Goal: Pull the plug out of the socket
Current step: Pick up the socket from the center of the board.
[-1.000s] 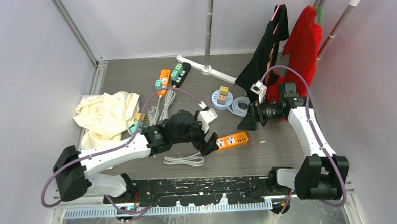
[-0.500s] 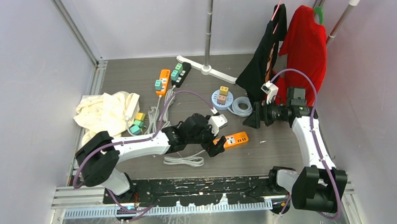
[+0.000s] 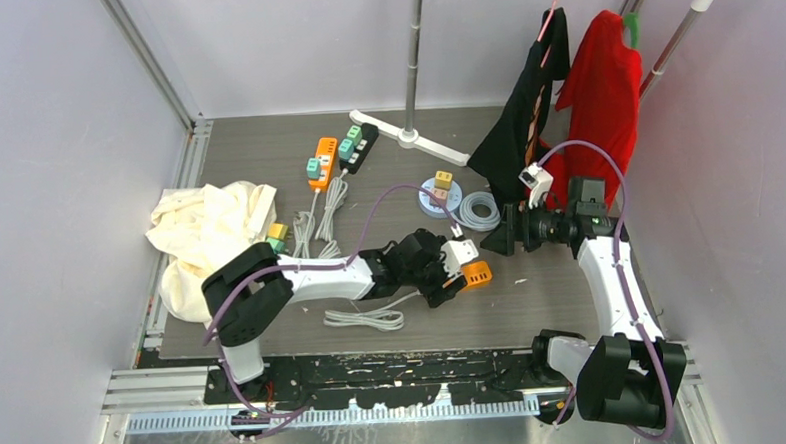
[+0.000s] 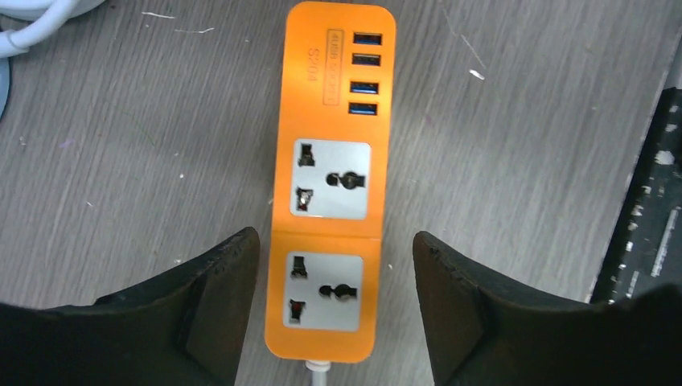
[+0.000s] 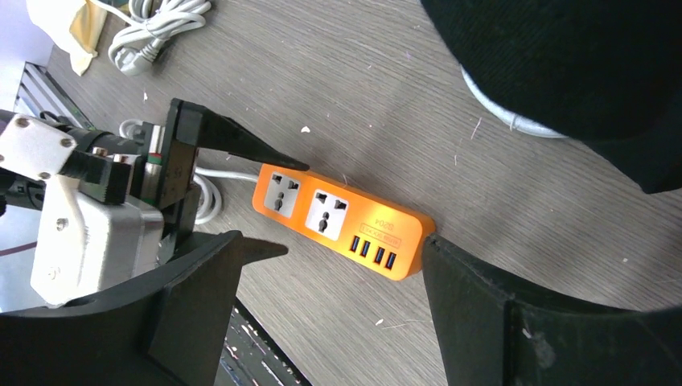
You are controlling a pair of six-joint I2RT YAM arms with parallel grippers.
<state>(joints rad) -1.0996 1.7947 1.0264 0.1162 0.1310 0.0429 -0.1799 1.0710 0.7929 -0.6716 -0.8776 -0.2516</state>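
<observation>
An orange power strip [image 3: 476, 273] lies on the grey table, mid-front. In the left wrist view [image 4: 330, 185] both of its sockets and its USB ports are empty; no plug is in it. My left gripper [image 3: 450, 280] is open, low over the strip's cable end, one finger [image 4: 213, 305] on each side, not touching. My right gripper [image 3: 497, 241] is open and empty, hovering right of and above the strip [image 5: 342, 217]. A second orange strip [image 3: 323, 162] and a black strip [image 3: 360, 144] at the back carry green plugs.
A round white socket [image 3: 439, 194] holds small coloured cubes, with a coiled cable [image 3: 479, 211] beside it. A white cable bundle [image 3: 363, 317] lies near the front. Cream cloth [image 3: 209, 228] is at left. Black [image 3: 524, 111] and red [image 3: 603, 88] garments hang at right.
My left arm has reached rightward, bringing its open gripper over the cable end of the near orange strip. My right gripper drew back a little to the right and has since held still.
</observation>
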